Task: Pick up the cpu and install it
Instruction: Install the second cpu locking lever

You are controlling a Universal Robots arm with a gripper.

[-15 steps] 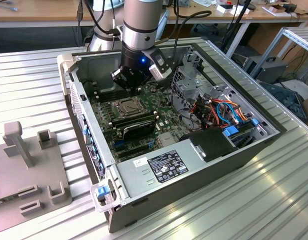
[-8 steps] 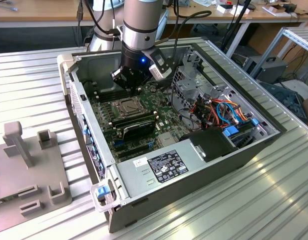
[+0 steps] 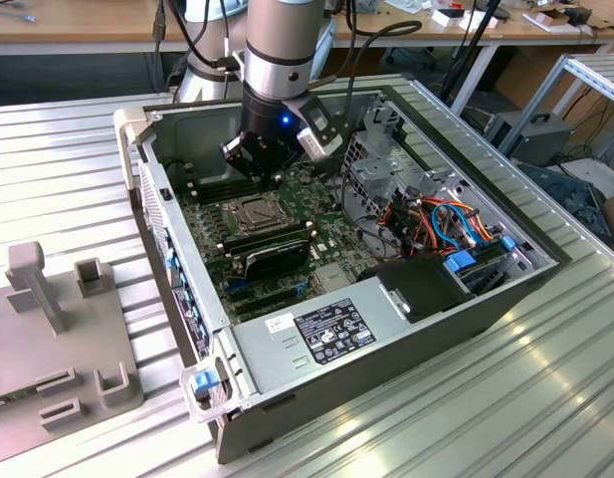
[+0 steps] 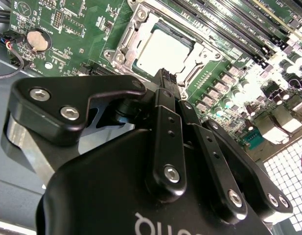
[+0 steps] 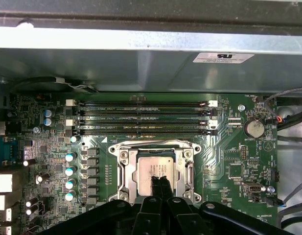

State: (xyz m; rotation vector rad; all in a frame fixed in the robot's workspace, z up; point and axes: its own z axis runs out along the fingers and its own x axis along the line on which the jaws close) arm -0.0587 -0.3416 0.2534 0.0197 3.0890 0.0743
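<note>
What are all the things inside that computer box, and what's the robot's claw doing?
cpu: one, silvery-grey, lying in the socket on the green board.
socket frame: one, metal, around the cpu.
memory sticks: several, dark, in a row beside the socket.
coin battery: one, silver, on the board.
computer case: one, grey, open on the ribbed metal table.
grey stand: one, at the exterior view's left.
gripper: one, black, fingers together, above the cpu.

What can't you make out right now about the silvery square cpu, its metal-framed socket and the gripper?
- Whether the black gripper fingertips touch the silvery square cpu or hover above it: in both wrist views they overlap its face.
- The near edge of the metal-framed socket: the gripper body covers it in the first wrist view.
- Whether the cpu is fully seated: too small in the exterior view.
</note>
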